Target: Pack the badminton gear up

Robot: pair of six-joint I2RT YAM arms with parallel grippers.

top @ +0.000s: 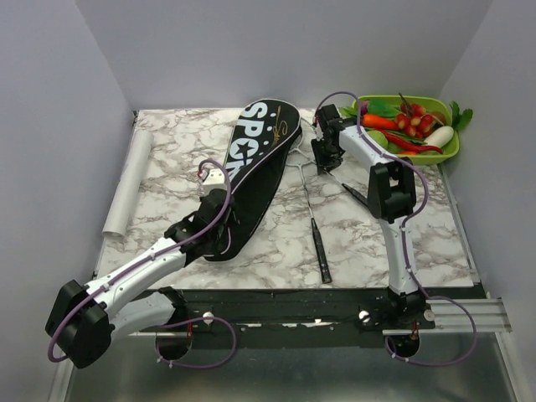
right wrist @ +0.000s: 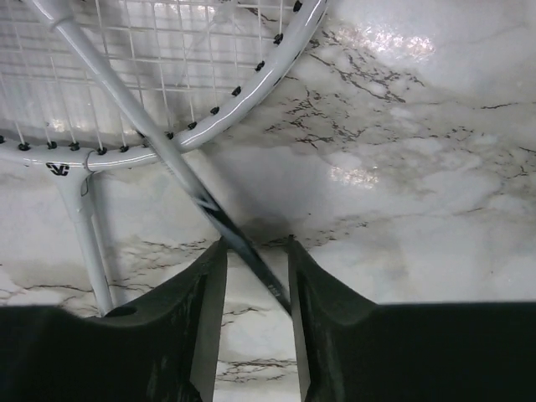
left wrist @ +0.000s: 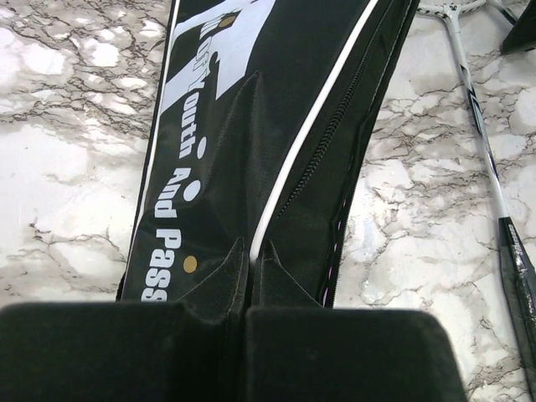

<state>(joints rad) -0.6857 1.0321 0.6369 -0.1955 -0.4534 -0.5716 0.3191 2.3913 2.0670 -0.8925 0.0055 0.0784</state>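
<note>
- Currently the right claw (right wrist: 255,253) stands released, its fingers apart with the dark shaft of the angled racket (right wrist: 180,172) running between them; the gap is wider than the shaft, so nothing is clamped yet
- That shaft crosses over the other racket (right wrist: 86,226), whose white throat and strings lie just left of the fingers on the table (top: 167,167)
- From above, both racket heads sit at the far end against the wide end of the cover (top: 251,167), handles trailing toward the arms; whether any part is inside the cover I cannot tell
- The cover's long axis runs diagonally, wide end far and beside the right claw, narrow end near-left
- The left claw (left wrist: 244,311) is clenched on the cover's fabric at that narrow end, the zip edge facing the rackets
- My judgement: the right arm is nearer, and the rackets must travel leftward into the zip side
- The green tray (top: 450,149) at far right holds only toy vegetables (top: 406,126)
</note>
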